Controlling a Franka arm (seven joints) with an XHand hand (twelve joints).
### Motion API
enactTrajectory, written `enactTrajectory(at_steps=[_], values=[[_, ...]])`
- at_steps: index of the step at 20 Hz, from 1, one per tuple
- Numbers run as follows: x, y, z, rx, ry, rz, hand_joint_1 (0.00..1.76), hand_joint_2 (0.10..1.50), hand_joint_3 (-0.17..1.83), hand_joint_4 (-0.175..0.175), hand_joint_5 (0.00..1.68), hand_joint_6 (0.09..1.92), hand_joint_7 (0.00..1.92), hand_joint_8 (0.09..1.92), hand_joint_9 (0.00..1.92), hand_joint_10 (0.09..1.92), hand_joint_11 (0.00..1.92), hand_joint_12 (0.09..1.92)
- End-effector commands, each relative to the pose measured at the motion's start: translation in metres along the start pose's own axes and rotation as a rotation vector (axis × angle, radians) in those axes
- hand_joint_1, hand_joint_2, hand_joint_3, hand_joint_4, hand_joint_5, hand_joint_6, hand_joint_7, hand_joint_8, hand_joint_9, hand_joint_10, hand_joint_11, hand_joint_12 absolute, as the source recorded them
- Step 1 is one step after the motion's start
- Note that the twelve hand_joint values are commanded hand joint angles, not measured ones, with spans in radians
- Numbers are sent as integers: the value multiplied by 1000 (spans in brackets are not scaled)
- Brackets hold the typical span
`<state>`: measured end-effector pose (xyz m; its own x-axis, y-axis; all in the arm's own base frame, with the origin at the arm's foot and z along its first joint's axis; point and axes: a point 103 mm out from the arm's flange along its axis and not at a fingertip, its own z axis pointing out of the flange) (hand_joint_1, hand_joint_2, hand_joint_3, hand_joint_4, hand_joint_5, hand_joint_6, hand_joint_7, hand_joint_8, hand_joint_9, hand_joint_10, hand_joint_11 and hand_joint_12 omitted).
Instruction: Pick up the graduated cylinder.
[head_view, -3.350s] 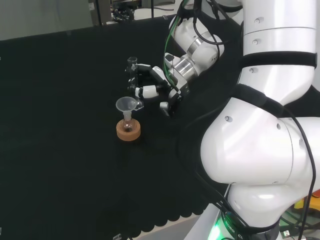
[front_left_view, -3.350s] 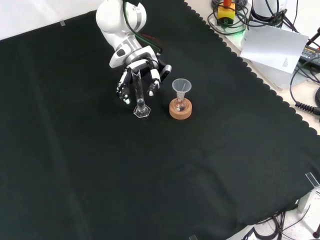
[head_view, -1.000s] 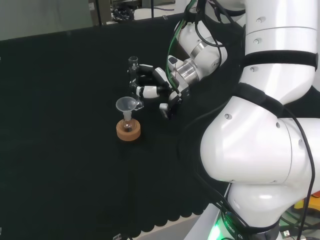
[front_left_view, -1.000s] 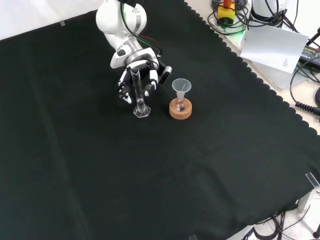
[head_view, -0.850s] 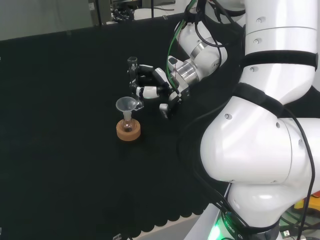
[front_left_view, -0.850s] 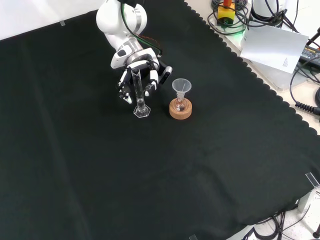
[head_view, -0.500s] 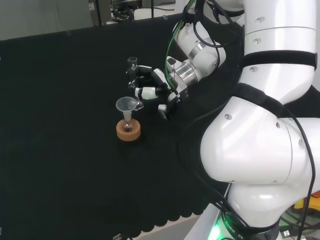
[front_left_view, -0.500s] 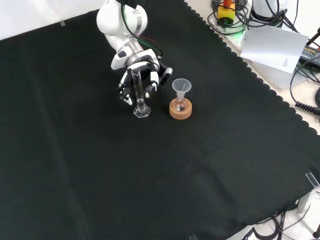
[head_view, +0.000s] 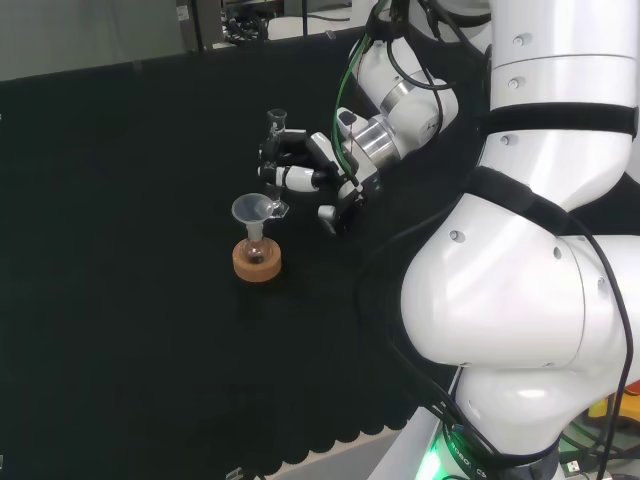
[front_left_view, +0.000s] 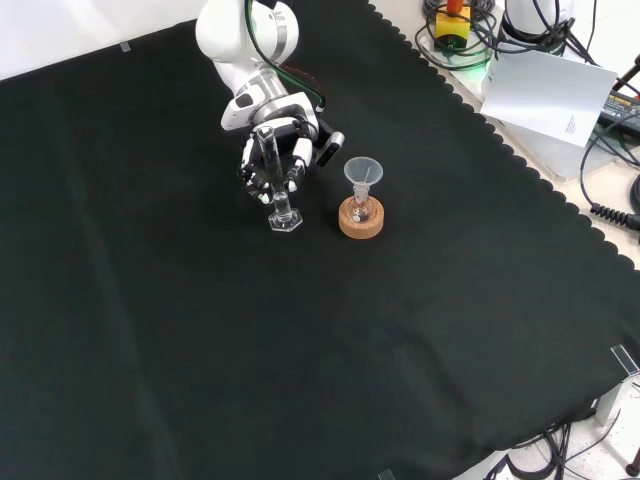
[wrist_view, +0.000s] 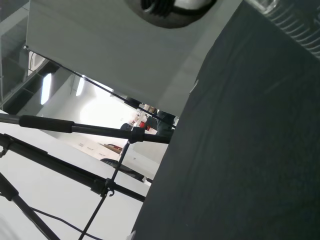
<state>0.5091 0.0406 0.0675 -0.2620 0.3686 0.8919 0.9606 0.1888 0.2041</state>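
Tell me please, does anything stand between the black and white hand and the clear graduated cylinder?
Nothing visible does. The black and white hand already has its fingers curled round the clear graduated cylinder; the clear funnel stands apart, to the right in the front view.

1. I see even overhead room light; the black cloth (front_left_view: 300, 350) swallows shadows in the front view.
2. Bright sheen sits on the white arm links (head_view: 520, 300) at right of the head view.
3. Wrist view: blurred hand part at top, blown-out lamps at upper left.
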Motion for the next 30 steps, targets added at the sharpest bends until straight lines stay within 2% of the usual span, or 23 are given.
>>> enactTrajectory(at_steps=[1,5,10,19,25,27,28,30], values=[[7,3,-4,26,-83,-22,1089,1146,10,-50,914,1103,922,620,1256,191,1165,856],[18,9,-11,80,-187,-56,1093,1152,3,-63,909,1111,943,643,1300,164,1200,825],[29,13,-26,121,-306,-77,1107,1134,-2,-64,953,1050,1073,553,1403,91,1261,779],[37,9,-58,208,-439,-61,1116,1112,-6,-50,1003,977,1160,483,1490,87,1349,727],[41,-5,-81,233,-490,-28,1120,1105,-6,-52,1017,955,1204,443,1519,87,1375,698],[43,-11,-89,241,-505,-14,1215,1092,4,-132,1018,938,1107,747,1528,87,1383,687],[44,-15,-93,251,-518,-9,1239,1091,5,-154,1015,939,1075,838,1530,87,1385,686],[46,-23,-100,266,-537,4,1259,1091,6,-171,1012,941,1049,913,1533,87,1386,685]])
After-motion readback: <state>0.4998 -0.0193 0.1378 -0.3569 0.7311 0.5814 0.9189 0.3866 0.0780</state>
